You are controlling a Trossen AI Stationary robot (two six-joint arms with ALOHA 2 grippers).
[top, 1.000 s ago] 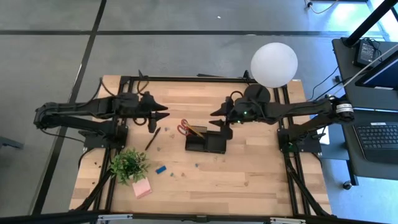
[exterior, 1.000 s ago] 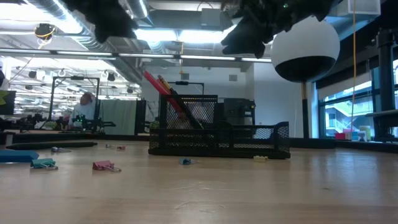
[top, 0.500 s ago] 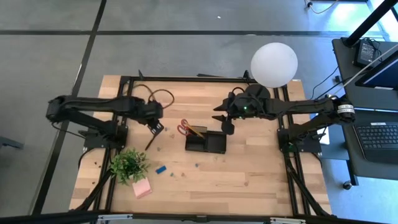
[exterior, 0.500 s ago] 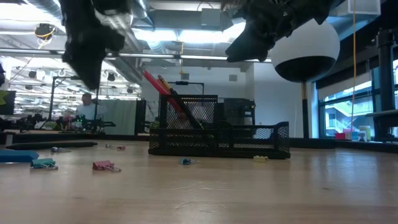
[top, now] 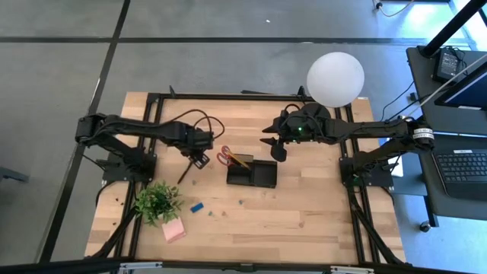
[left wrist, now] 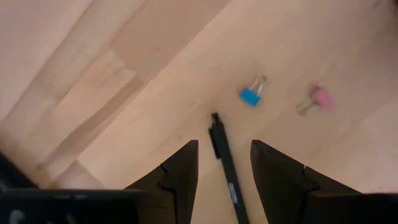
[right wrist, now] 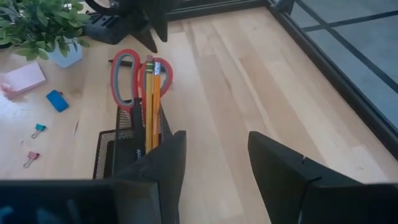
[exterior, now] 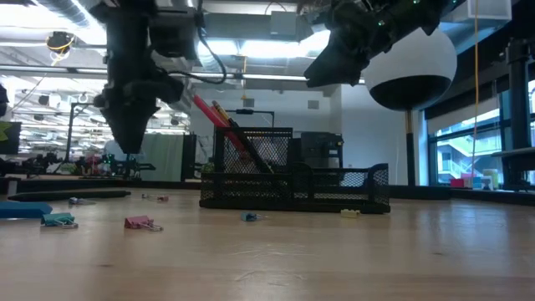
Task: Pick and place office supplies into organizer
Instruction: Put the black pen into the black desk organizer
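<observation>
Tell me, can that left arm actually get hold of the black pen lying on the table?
Probably yes. The left gripper hangs right above the black pen with its fingers open on either side of it. Nothing lies between them; the blue clip and pink clip sit off to one side.

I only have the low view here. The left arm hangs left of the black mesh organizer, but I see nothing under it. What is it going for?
Observer: A black pen lies on the wooden table, lined up between the left gripper's open fingers.
Operator: Anything close to that pen?
Observer: Two small binder clips beyond its tip, a blue clip and a pink clip, both apart from it.
Operator: What is in the organizer already?
Observer: The black mesh organizer holds red-handled scissors and yellow pencils, standing upright.
Operator: And the right gripper?
Observer: The right gripper hovers open just behind the organizer, holding nothing.
</observation>
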